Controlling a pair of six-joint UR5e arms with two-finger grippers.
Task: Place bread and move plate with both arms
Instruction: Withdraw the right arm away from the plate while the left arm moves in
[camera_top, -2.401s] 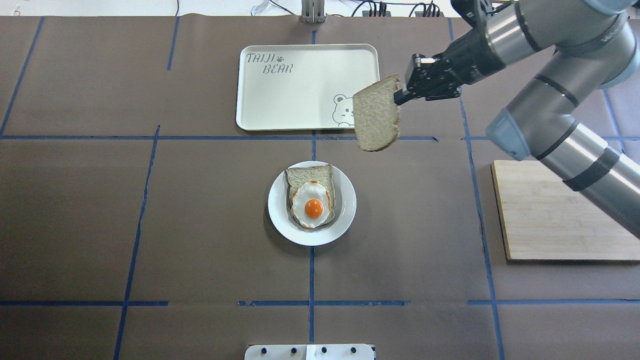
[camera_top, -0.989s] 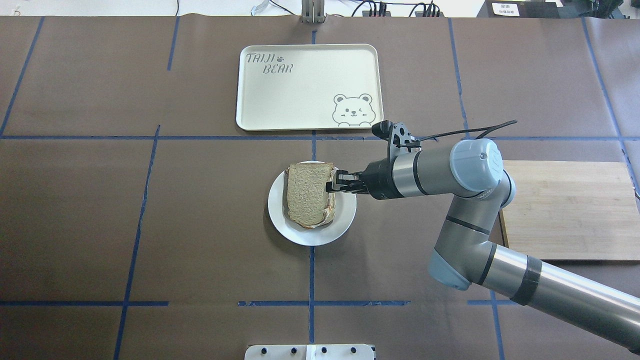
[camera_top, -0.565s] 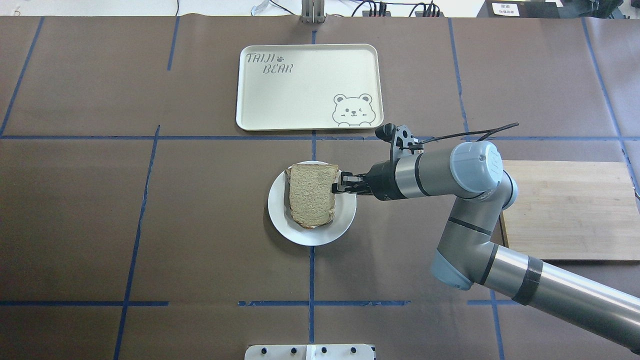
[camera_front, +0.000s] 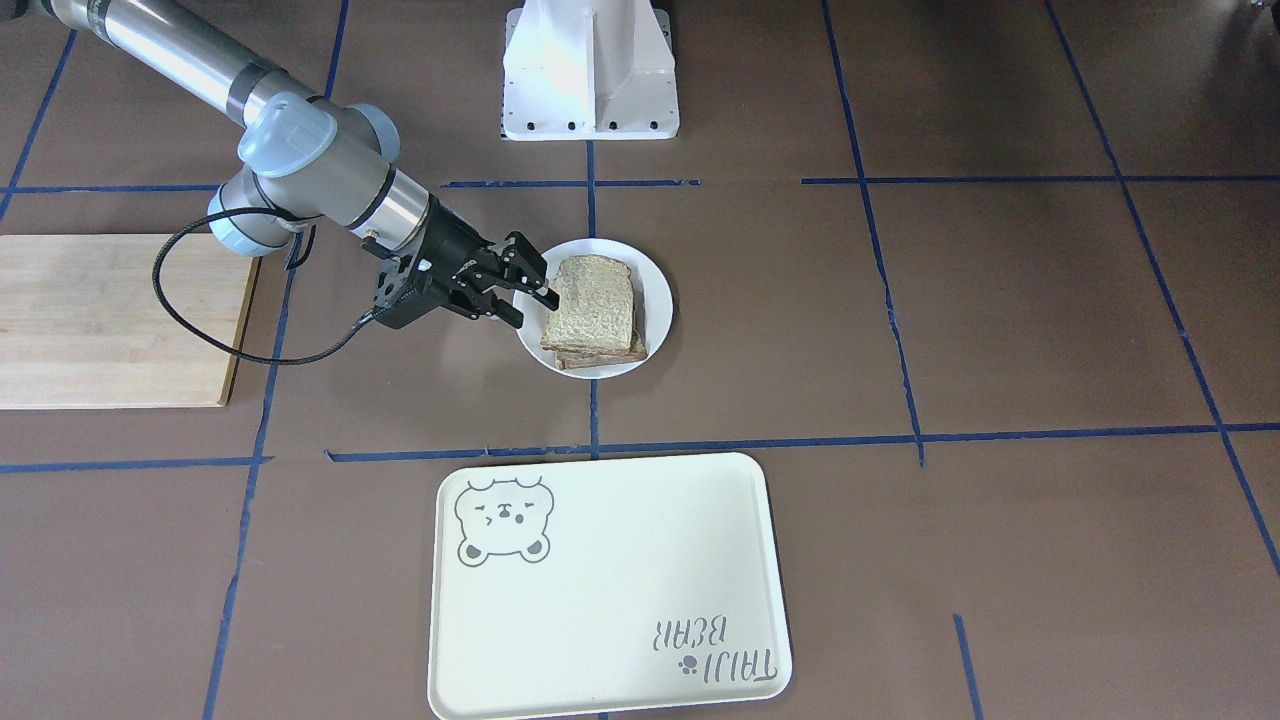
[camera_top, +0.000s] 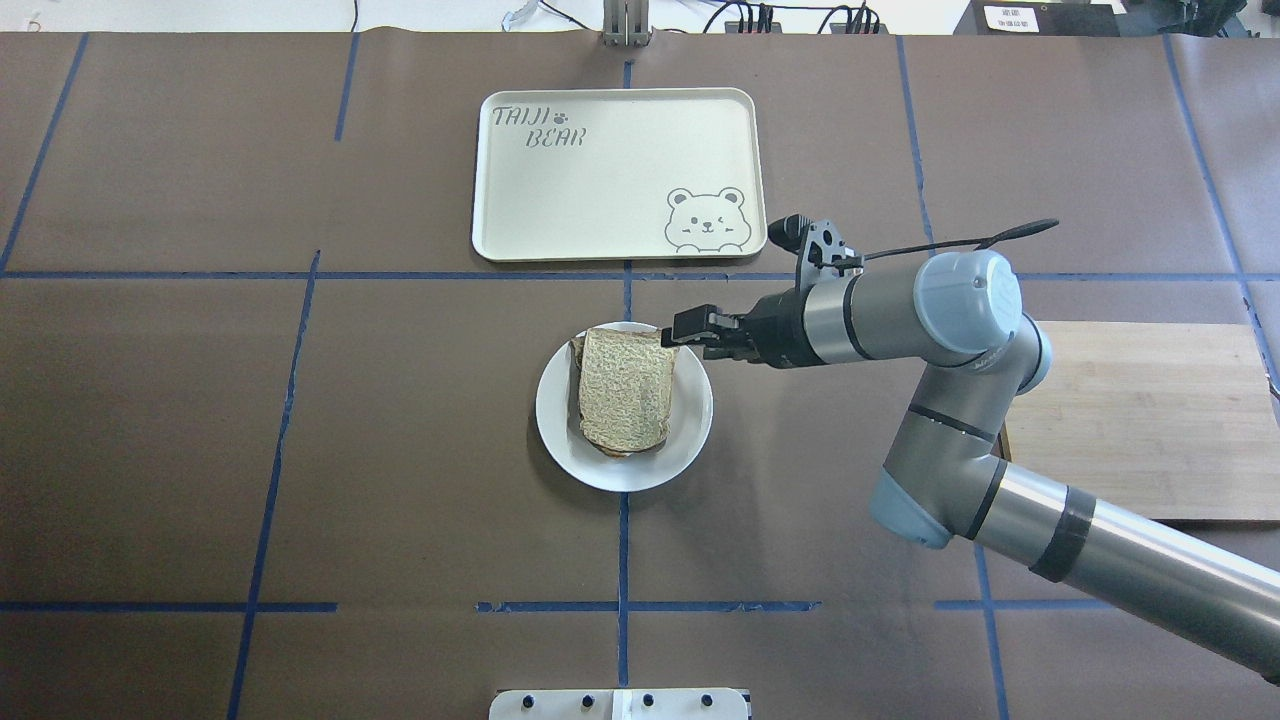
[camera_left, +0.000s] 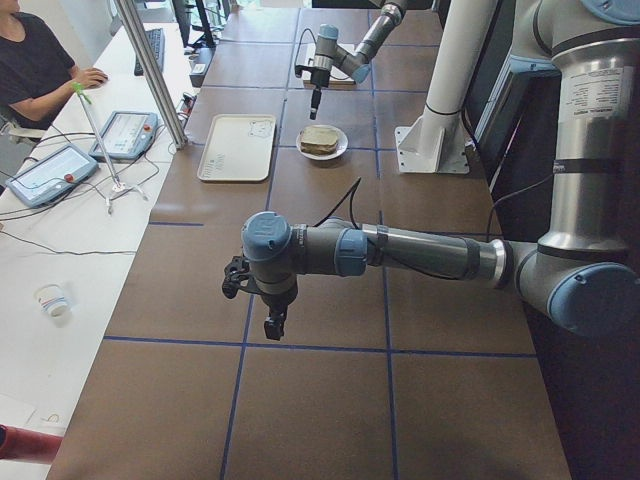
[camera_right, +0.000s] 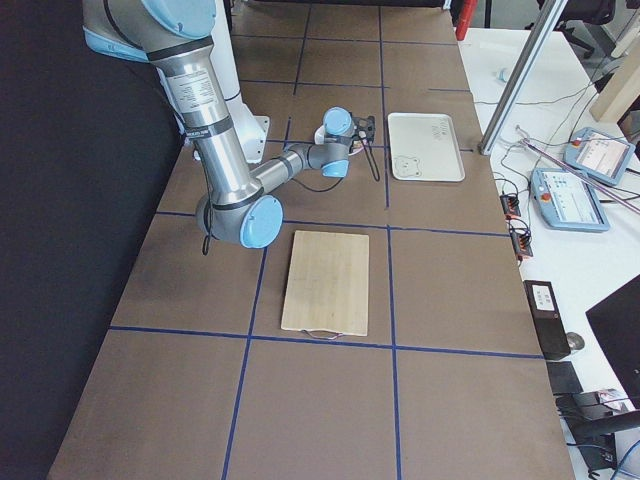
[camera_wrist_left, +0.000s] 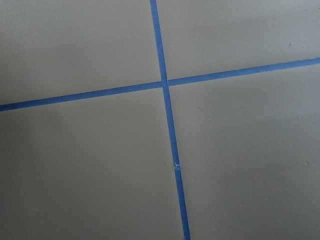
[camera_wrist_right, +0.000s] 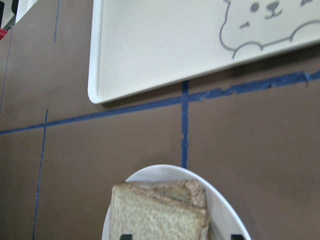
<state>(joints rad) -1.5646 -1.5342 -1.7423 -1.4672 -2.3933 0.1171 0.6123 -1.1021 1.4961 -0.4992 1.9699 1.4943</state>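
The bread (camera_top: 625, 388) lies flat on top of the egg toast on the white plate (camera_top: 692, 440) at the table's middle; only the lower slice's edges show. My right gripper (camera_top: 684, 331) is open and empty, just over the plate's far right rim. The front view shows its jaws spread (camera_front: 533, 297) beside the bread (camera_front: 592, 305) and plate (camera_front: 657, 290). The right wrist view shows the bread (camera_wrist_right: 160, 217) on the plate (camera_wrist_right: 226, 206) below. My left gripper (camera_left: 270, 322) hangs over bare table far to the left; it is open.
The cream bear-print tray (camera_top: 600, 180) lies just beyond the plate. A wooden cutting board (camera_top: 1130, 420) lies at the right, partly under my right arm. The white pedestal base (camera_front: 590, 70) stands at the near edge.
My right gripper brought the bread down from beside the tray, laid it over the egg toast, let go, and has drawn back and risen to the plate's far right rim.
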